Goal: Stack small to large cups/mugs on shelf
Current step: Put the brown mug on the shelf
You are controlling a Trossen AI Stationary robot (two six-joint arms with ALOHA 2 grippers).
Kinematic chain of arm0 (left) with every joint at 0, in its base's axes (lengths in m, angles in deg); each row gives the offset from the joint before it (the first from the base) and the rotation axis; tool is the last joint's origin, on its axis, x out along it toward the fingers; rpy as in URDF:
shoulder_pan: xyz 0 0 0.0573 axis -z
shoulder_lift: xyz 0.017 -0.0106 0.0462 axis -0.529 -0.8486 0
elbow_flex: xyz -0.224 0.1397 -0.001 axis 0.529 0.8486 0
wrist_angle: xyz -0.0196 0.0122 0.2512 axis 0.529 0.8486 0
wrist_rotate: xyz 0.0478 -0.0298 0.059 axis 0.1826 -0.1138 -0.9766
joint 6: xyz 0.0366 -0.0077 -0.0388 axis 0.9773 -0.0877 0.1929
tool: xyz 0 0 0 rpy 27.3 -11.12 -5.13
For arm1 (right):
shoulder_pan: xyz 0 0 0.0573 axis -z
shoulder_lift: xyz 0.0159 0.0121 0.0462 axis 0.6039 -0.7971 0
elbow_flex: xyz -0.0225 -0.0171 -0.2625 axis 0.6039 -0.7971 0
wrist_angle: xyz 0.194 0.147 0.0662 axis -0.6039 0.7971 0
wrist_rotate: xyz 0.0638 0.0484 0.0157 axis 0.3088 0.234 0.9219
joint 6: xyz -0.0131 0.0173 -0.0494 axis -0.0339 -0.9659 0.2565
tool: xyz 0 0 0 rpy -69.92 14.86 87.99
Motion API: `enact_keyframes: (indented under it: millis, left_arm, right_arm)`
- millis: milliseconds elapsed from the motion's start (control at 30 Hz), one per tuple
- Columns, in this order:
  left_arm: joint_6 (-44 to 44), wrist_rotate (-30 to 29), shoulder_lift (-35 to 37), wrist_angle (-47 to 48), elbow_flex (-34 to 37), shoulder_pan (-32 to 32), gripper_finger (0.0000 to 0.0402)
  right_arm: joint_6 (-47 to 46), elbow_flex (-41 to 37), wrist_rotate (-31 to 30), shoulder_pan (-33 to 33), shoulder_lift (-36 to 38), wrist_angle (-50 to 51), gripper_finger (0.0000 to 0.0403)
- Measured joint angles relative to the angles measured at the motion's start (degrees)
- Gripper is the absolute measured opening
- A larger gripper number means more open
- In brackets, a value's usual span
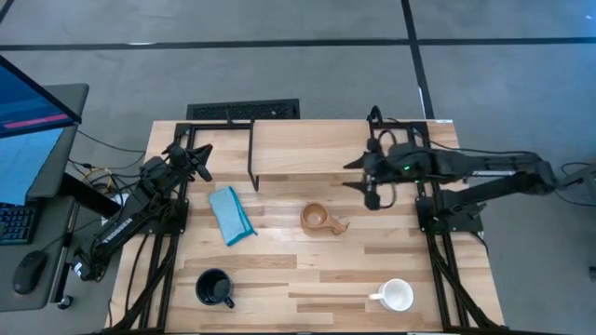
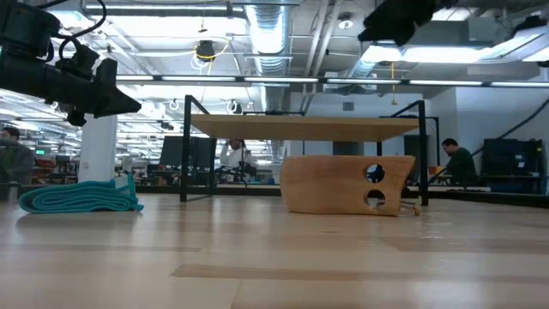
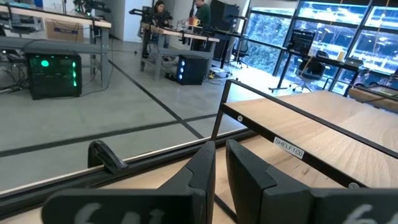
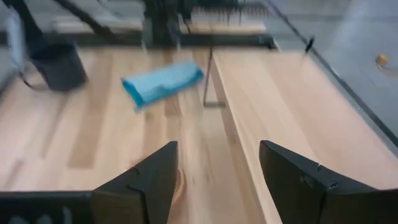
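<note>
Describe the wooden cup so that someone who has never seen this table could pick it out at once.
Start at the shelf, the low plank rack on black legs at the table's far edge. Just in front of it, near the table's middle, sits the wooden cup, right of the blue cloth. It is tan and shallow with a flat handle, unlike the black mug and white mug along the near edge.

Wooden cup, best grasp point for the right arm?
Judging by the high view, pinch the wooden cup rim wall from straight above, opposite its handle, which points toward the white mug side. It sits upright, mouth open. Right pincer is open and nearby.
</note>
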Motion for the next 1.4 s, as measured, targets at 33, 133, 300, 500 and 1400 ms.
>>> enact_keyframes:
  millis: [33,133,300,500,1400]
  left_arm:
    - [0.0,0.0,0.0,0.0,0.0,0.0,0.003]
    - [-0.02,0.0,-0.01,0.02,0.0,0.02,0.003]
    - [-0.03,-0.01,-0.01,0.05,0.0,0.01,0.003]
    - [2.98,-0.02,-0.02,0.15,-0.02,0.02,0.003]
    - [2.89,0.0,0.0,0.42,-0.04,0.02,0.003]
  right_arm:
    - [0.0,0.5,-1.24,-0.65,-1.5,0.85,0.0249]
    - [-0.01,1.19,-2.68,-1.84,-5.55,1.5,0.0249]
    - [-0.02,1.19,-2.71,-3.68,-11.67,0.99,0.0249]
    - [-0.04,1.22,-2.73,-4.85,-18.88,-3.6,0.0249]
    - [-12.03,8.96,-3.6,-2.66,-37.45,1.71,0.0249]
